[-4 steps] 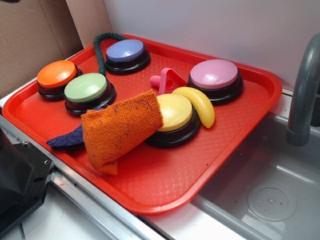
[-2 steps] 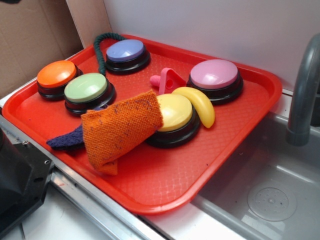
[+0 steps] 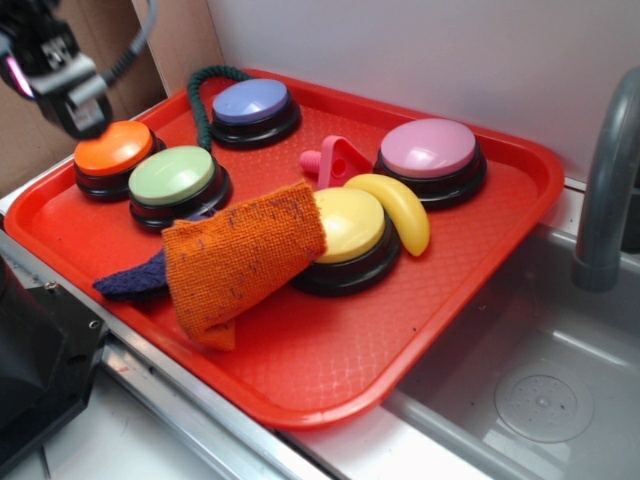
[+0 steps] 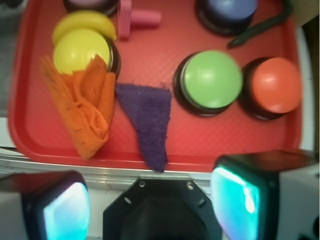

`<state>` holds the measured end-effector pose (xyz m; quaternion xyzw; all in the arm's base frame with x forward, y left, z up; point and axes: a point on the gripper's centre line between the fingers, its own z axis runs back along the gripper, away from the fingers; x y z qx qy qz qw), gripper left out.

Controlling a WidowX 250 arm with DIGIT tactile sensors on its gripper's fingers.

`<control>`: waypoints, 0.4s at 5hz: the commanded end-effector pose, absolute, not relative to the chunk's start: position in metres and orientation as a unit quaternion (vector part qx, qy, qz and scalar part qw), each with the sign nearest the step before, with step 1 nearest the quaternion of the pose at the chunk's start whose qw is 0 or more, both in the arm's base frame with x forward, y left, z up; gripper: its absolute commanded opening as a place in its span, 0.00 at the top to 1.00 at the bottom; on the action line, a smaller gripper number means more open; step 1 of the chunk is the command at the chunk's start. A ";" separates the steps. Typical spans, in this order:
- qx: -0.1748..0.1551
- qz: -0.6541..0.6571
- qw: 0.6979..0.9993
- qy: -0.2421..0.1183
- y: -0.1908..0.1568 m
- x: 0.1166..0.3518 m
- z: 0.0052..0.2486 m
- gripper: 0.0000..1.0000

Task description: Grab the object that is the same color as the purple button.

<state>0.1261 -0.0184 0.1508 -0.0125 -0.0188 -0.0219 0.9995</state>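
The object, a small dark purple knitted cloth (image 4: 147,117), lies flat on the red tray (image 4: 200,140) near its front edge. In the exterior view only its end (image 3: 135,280) shows from under the orange cloth (image 3: 240,255). The purple button (image 3: 250,102) stands at the tray's back, its edge (image 4: 227,10) at the top of the wrist view. My gripper (image 3: 75,105) hangs high at the back left, over the orange button (image 3: 112,150). In the wrist view it (image 4: 152,200) is open, fingers wide apart and nothing between them, with the cloth ahead of it.
The tray also carries a green button (image 3: 175,178), a yellow button (image 3: 350,225), a banana (image 3: 400,205), a pink button (image 3: 430,150), a pink toy (image 3: 330,160) and a dark green rope (image 3: 205,95). A sink (image 3: 540,380) and faucet (image 3: 605,180) lie to the right.
My gripper has come into the exterior view at the top left, above the orange button. Nothing on the tray has moved.
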 end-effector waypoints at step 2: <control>0.029 0.011 0.999 -0.032 -0.033 0.137 0.066 0.00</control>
